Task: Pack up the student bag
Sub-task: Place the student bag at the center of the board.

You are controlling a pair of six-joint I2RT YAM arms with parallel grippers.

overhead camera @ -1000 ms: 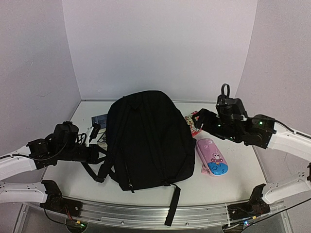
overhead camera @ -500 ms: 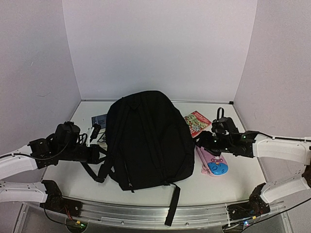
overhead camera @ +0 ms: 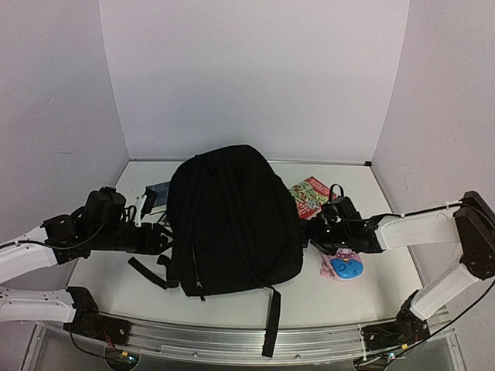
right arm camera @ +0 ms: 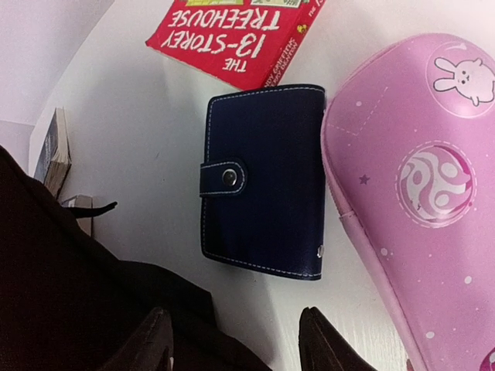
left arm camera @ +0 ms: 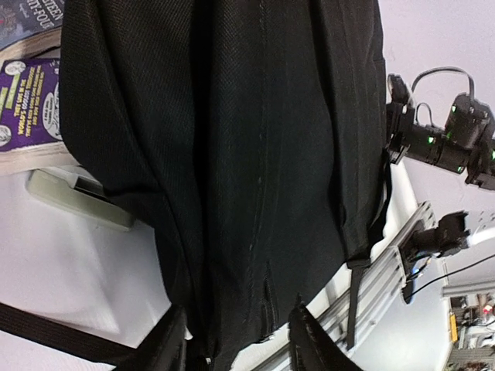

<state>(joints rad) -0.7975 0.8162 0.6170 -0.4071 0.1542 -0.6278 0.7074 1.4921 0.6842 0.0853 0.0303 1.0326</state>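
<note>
On the bench (overhead camera: 379,278), the student bag (overhead camera: 232,216) lay lengthwise toward the far wall; left jaws stood partly apart against its left side, right jaws apart and empty beside its right, equally near.

Both arms stretched inward, only the right low, left end effector (left arm camera: 240,352) parted, right end effector (right arm camera: 236,344) likewise (fingers apart)

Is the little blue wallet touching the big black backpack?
Apart. The right wrist view shows a strip of white table between the wallet and the edge of the backpack.
</note>
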